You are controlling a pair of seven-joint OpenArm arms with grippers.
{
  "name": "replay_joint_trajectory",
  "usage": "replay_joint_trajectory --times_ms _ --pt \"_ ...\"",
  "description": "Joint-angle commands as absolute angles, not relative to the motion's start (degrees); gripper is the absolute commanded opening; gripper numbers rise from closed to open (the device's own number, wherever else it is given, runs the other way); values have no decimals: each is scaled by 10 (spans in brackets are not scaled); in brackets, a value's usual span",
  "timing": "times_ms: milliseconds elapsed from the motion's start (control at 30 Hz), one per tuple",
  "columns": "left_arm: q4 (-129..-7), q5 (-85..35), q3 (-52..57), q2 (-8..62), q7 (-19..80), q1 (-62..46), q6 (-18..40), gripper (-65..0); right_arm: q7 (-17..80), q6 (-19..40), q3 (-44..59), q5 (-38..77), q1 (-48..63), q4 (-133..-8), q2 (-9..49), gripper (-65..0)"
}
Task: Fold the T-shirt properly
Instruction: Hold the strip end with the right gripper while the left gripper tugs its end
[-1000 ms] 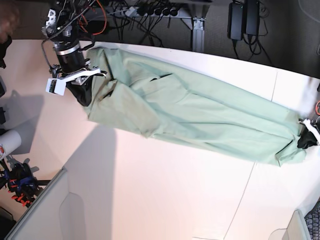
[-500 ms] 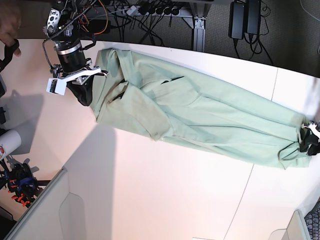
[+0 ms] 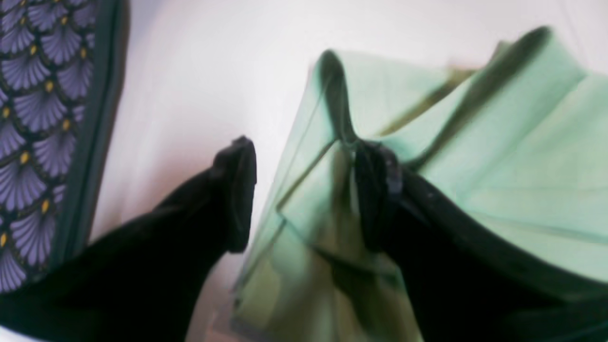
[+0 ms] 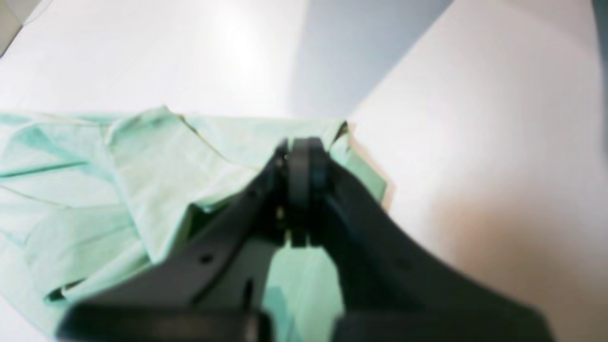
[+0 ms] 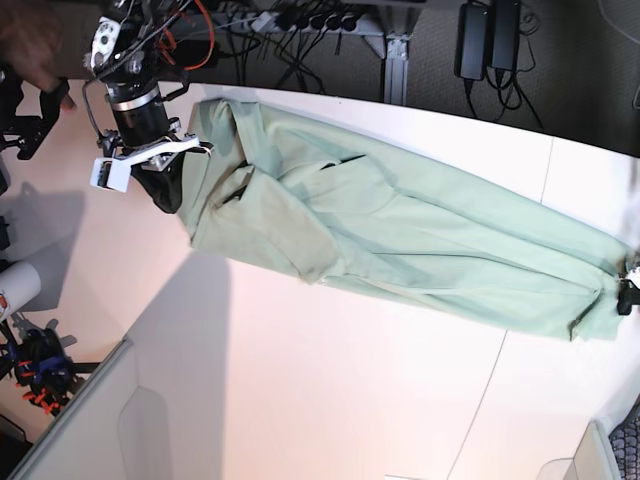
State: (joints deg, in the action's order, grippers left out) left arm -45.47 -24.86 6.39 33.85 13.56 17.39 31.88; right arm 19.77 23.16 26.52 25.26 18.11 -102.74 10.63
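The T-shirt (image 5: 400,240) lay stretched in a long band across the white table (image 5: 330,400), my right claw (image 4: 301,190) pressed together on its corner and my left claw (image 3: 304,190) half open, one finger resting on the hem.

The T-shirt (image 5: 400,235) is soft matt cloth (creased) on a smooth white table (image 5: 330,390).

White table (image 5: 330,390); tangled cables (image 5: 300,25) behind; dark floor.
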Motion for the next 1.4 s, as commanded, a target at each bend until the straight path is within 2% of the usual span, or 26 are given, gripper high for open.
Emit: replay_joint_trajectory --times_ms 0,167,433,500,600,700,1033,1367 --pt "-453 -272 67 351 133 193 343 -284 184 234 269 259 178 -1038 113 -650" --pt "-449 -338 67 346 193 195 396 -284 185 234 269 259 178 -1037 112 -650" --pt "-449 -373 67 312 269 193 400 -287 187 234 269 260 178 -1037 112 -650" --pt "-449 -375 67 307 269 188 400 -353 189 234 269 259 179 -1037 112 -650" --pt "-449 -375 67 304 267 176 400 -527 193 234 269 259 178 -1037 113 -650" --pt "-449 -375 67 306 211 158 400 -650 193 234 269 260 178 -1037 113 -650" --pt "-476 -370 67 313 137 149 400 -650 193 234 269 260 178 -1037 113 -650" --pt "-663 -311 67 320 137 104 400 -650 191 234 269 260 178 -1037 112 -650"
